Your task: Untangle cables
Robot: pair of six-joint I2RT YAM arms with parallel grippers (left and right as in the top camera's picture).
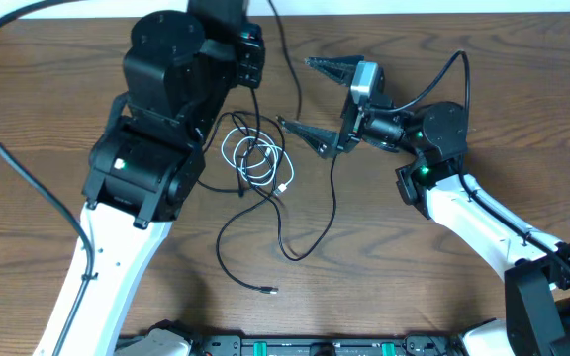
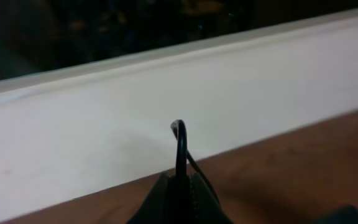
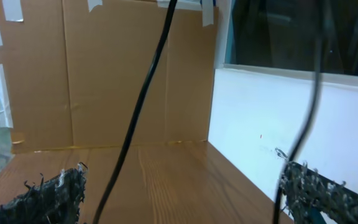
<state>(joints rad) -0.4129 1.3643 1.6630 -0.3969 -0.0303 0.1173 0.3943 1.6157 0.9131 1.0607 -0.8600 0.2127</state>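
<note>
Nearest the lens, the left gripper (image 2: 180, 183) has its fingers pressed tight together on a thin black cable (image 2: 180, 146), which arches up out of the tips in a sharp bend. On the wooden table (image 1: 414, 277) the white cable (image 1: 255, 158) lies in a loose coil, with black strands crossing it. Just right of that coil the right gripper (image 1: 295, 92) stands with its jaws spread wide, gripping nothing, and a black strand runs down between them. Below the coil, another black cable (image 1: 222, 247) trails toward the table's near edge, ending in a small plug (image 1: 269, 290).
</note>
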